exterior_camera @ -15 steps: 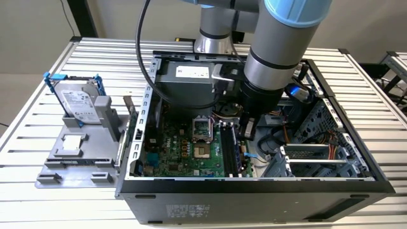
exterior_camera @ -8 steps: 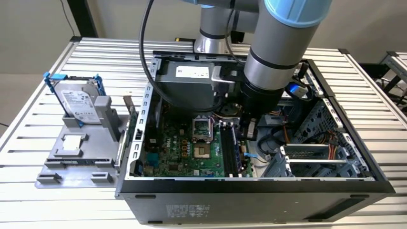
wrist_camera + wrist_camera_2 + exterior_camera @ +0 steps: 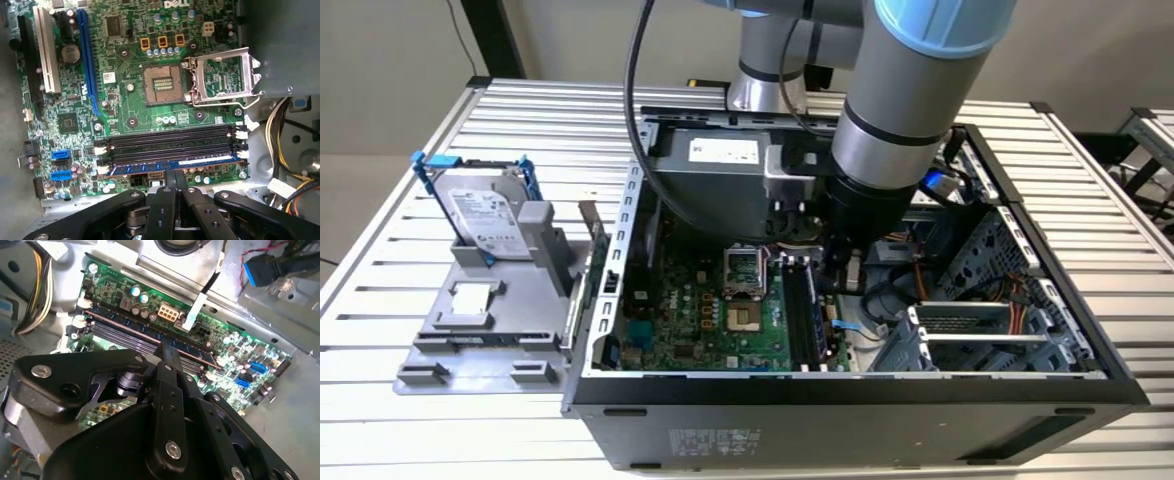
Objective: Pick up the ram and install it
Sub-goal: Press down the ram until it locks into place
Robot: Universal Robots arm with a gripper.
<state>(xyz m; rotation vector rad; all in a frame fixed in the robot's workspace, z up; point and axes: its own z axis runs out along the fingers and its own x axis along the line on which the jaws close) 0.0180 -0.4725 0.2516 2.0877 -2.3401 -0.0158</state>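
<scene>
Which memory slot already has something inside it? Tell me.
The slot nearest the gripper holds the ram, its blue edge showing along the length. The other black slots beside it look empty. The gripper covers the board below the ram.

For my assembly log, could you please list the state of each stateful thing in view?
ram: seated along the outermost slot, end effector fingertips together above it.
Other memory slots: empty.
CPU socket: empty, retention frame flipped open.
Computer case: side panel off.
Hard drive: upright in its holder outside the case.

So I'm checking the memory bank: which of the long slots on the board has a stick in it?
The slot nearest the hand holds the ram, blue-green; the other slots are bare black.
</scene>
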